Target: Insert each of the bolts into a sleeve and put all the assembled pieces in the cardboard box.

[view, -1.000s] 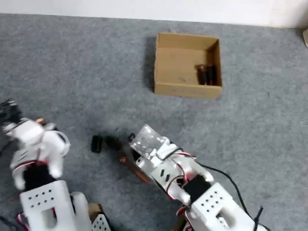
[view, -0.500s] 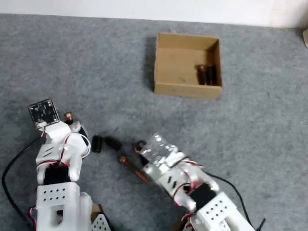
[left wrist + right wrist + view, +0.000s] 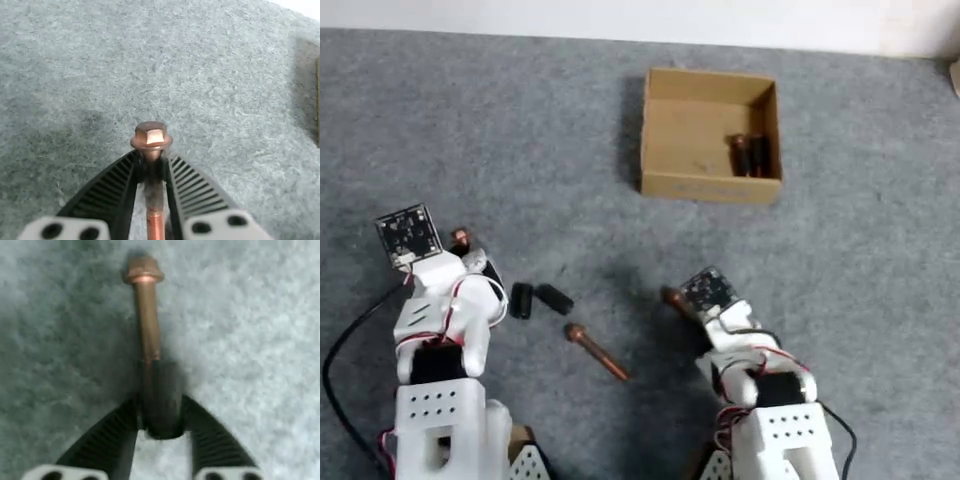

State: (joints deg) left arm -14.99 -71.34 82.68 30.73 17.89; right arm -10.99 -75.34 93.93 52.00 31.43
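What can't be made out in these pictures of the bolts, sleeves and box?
High view: the number of dark assembled pieces in the brown cardboard box; too small and shadowed.
Right wrist view: how deep the copper hex-head bolt sits inside the black cylindrical sleeve held by the right end effector; the sleeve hides it.
Left wrist view: the tip of the other copper bolt in the left end effector; cut off by the picture's edge.

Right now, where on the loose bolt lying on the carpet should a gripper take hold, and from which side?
Probably mid-shank, from straight above, closing across its length. The loose bolt lies flat and diagonal, its wider head toward the nearer black sleeve, so the bare shank offers the clearest hold.
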